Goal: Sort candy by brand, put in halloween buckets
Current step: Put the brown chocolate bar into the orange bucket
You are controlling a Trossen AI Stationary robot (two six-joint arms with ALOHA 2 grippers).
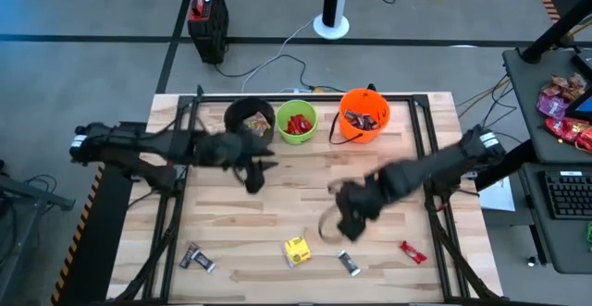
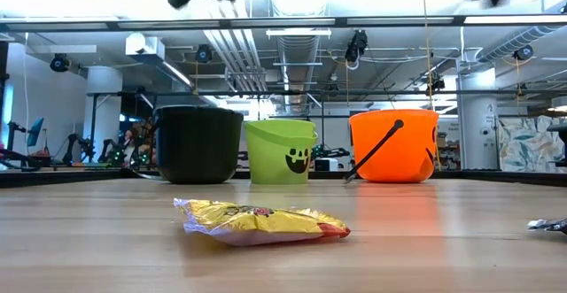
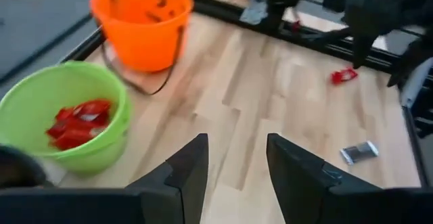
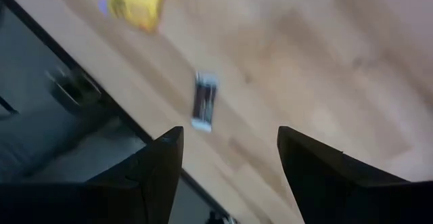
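Observation:
Three buckets stand along the table's far edge: black [image 1: 248,118], lime green [image 1: 296,121] holding red bars, and orange [image 1: 363,114] holding dark bars. Loose candy lies near the near edge: a yellow packet [image 1: 296,250], two dark bars and a red bar [image 1: 413,251]. My left gripper [image 3: 237,146] is open and empty, hovering just near of the black and green buckets [image 3: 64,119]. My right gripper [image 4: 230,143] is open and empty, raised above the table over a dark bar [image 4: 204,102] and the yellow packet [image 4: 137,1].
Black frame rails run along the table's left and right edges. Bare wood lies between the buckets and the loose candy. Off the table to the right, a desk holds a keyboard and pink and red bags [image 1: 564,103]. In the low view the yellow packet [image 2: 257,222] lies in front.

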